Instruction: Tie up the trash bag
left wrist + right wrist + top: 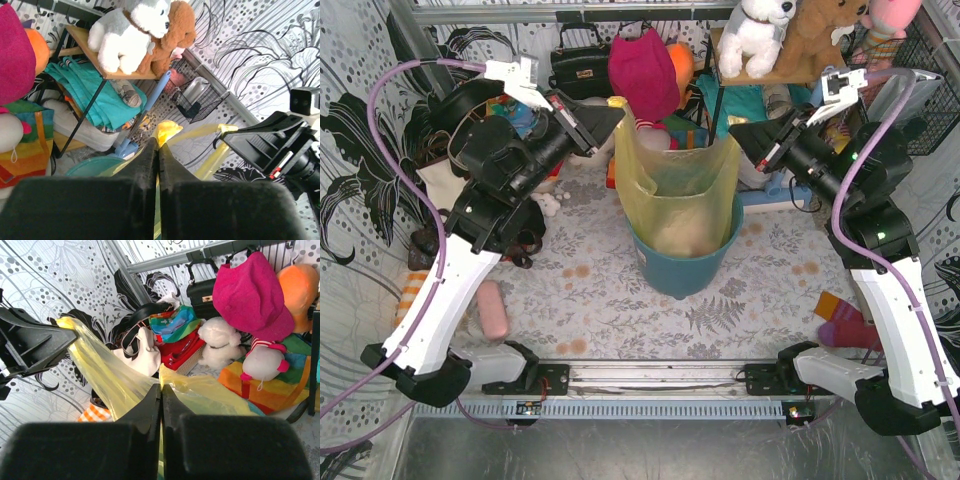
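Open mat (pixel 610 310) is found in front of the bin (pixel 685 262), between the arm bases. It is cluttered only at the edges: pink object (pixel 492 310) far left, coloured cloth (pixel 845 325) far right. Behind the bin, passage is blocked by a pink hat (pixel 642 70), a handbag (pixel 578 65) and a shelf (pixel 760 78) loaded with plush toys, its black leg set just behind the bag (pixel 680 165). The bag mouth is flanked by left gripper (pixel 617 112) and right gripper (pixel 734 130), both pinched on the rim. Room straight above the mouth is unobstructed. The right arm is crowded by a wire basket (pixel 940 120).
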{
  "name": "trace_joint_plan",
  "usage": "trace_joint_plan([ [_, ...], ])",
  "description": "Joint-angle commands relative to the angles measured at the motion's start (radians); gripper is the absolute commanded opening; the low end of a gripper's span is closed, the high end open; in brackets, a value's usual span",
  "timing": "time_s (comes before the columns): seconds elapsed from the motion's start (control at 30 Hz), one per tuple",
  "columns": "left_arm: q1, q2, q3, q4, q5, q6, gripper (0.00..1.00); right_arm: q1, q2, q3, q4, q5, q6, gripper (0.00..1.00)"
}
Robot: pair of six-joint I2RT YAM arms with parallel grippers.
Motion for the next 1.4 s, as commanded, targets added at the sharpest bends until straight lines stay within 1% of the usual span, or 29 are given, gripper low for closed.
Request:
trace_joint_plan([
  [0.0,0.004,-0.032,0.018,0.111,0.014,0.015,0.03,-0.003,-0.002,0.032,0.083,0.023,-0.012,0.0],
  [0.07,0.004,-0.028,0.041,0.129,0.02,0.015,0.0,-0.003,0.018,0.084,0.085,0.017,-0.014,0.0],
  [0.13,0.004,-0.023,0.067,0.145,0.029,0.017,0.0,-0.003,0.033,0.138,0.089,0.006,-0.013,0.0],
  [0.23,0.005,-0.028,0.071,0.18,0.037,0.014,0.0,-0.003,0.021,0.147,0.129,-0.007,-0.002,0.0],
  [0.33,0.004,-0.042,0.032,0.198,0.04,0.007,0.0,-0.003,-0.018,0.08,0.171,-0.007,0.014,0.0],
  [0.5,0.005,-0.083,-0.119,0.234,0.028,-0.029,0.0,-0.003,-0.099,-0.136,0.227,0.017,0.043,0.0],
  [0.6,0.004,-0.088,-0.19,0.281,0.036,-0.052,0.0,-0.003,-0.113,-0.2,0.236,0.045,0.046,0.0],
  [0.67,0.005,-0.074,-0.179,0.286,0.049,-0.053,0.0,-0.003,-0.094,-0.173,0.23,0.048,0.032,0.0],
  [0.7,0.004,-0.066,-0.151,0.284,0.055,-0.048,0.0,-0.003,-0.078,-0.137,0.216,0.045,0.023,0.0],
  [0.8,0.004,-0.043,-0.058,0.265,0.066,-0.018,0.0,-0.004,-0.023,0.019,0.183,0.015,0.001,0.0],
  [0.87,0.004,-0.042,-0.022,0.265,0.066,-0.007,0.0,-0.003,-0.004,0.091,0.182,-0.028,0.0,0.0],
  [0.97,0.004,-0.051,-0.031,0.28,0.066,-0.013,0.0,-0.003,-0.006,0.126,0.177,-0.062,-0.002,0.0],
  [1.03,0.004,-0.063,-0.069,0.294,0.068,-0.029,0.0,-0.004,-0.029,0.08,0.178,-0.05,0.003,0.0],
  [1.23,0.004,-0.081,-0.187,0.337,0.063,-0.075,0.0,-0.003,-0.115,-0.163,0.219,0.02,0.027,0.0],
  [1.3,0.005,-0.071,-0.194,0.348,0.076,-0.085,0.0,-0.003,-0.121,-0.198,0.23,0.03,0.034,0.0],
  [1.37,0.004,-0.056,-0.18,0.356,0.09,-0.088,0.0,-0.003,-0.109,-0.187,0.229,0.034,0.03,0.0],
])
